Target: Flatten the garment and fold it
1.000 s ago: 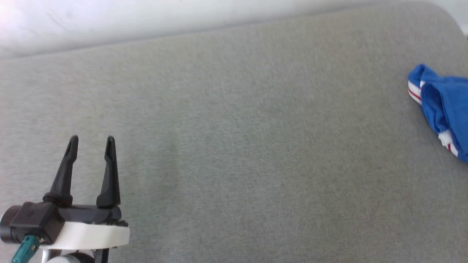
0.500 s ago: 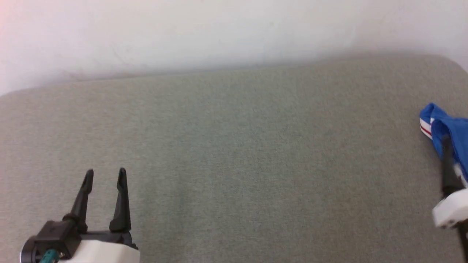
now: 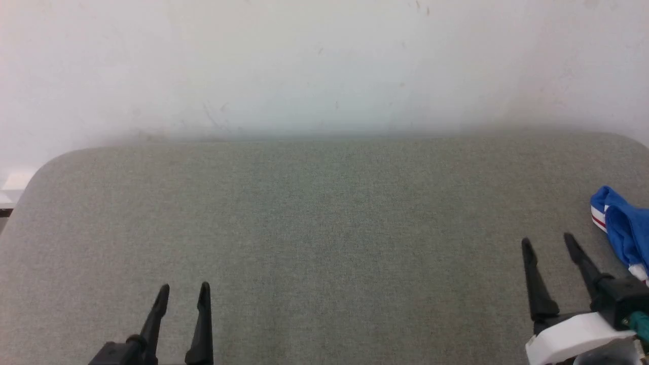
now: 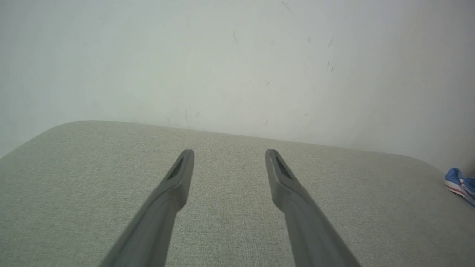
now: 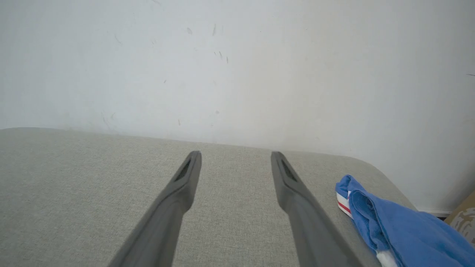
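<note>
1. At the right edge of the grey padded surface point(image 3: 324, 218), the garment point(image 3: 621, 228) lies bunched, partly out of frame.
2. Right gripper point(image 3: 546, 240) hovers just beside it, jaws apart, empty.
3. Left gripper point(image 3: 183, 286), well apart near the front edge, is likewise spread and empty.
4. Flattening seems not begun; next, likely grasp the cloth and drag it to the middle.

Head view from above, wrist views low; shared grey surface point(image 3: 324, 228), wall point(image 3: 324, 61).
</note>
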You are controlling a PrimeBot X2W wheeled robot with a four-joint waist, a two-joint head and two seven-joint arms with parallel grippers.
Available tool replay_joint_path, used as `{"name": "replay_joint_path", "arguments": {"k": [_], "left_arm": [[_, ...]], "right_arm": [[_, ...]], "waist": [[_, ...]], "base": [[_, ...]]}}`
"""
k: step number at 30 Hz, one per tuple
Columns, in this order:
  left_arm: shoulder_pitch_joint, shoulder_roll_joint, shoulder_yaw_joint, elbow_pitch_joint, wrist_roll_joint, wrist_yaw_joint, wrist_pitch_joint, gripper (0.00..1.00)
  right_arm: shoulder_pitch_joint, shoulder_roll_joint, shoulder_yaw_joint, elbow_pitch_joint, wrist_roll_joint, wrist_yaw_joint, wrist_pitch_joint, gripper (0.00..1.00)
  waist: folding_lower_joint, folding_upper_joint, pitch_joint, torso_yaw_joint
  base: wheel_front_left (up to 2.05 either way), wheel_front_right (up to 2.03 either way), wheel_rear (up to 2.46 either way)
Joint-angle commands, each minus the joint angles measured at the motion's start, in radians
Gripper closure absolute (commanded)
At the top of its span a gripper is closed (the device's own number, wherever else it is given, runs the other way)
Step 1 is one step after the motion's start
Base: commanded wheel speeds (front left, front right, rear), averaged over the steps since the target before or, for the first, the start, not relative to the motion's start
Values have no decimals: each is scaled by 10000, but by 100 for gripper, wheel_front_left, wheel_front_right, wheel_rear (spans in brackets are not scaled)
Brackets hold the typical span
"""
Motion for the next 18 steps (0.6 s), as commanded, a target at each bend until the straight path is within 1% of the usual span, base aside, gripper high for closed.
{"name": "replay_joint_path", "arguments": {"k": [1, 9, 18], "left_arm": [[173, -47, -60, 40, 5, -23, -17, 0], [568, -59, -122, 198, 124, -11, -38, 0], [662, -122, -136, 283, 179, -31, -51, 0]], "right_arm": [[192, 70, 88, 127, -119, -19, -171, 0], [678, 184, 347, 721, -442, -19, -649, 0], [878, 194, 359, 1120, 40, -19, -937, 0]], "waist": [[1, 0, -186, 81], [1, 0, -383, 74], [1, 0, -424, 71]], "base": [[0, 0, 0], [0, 0, 0], [0, 0, 0]]}}
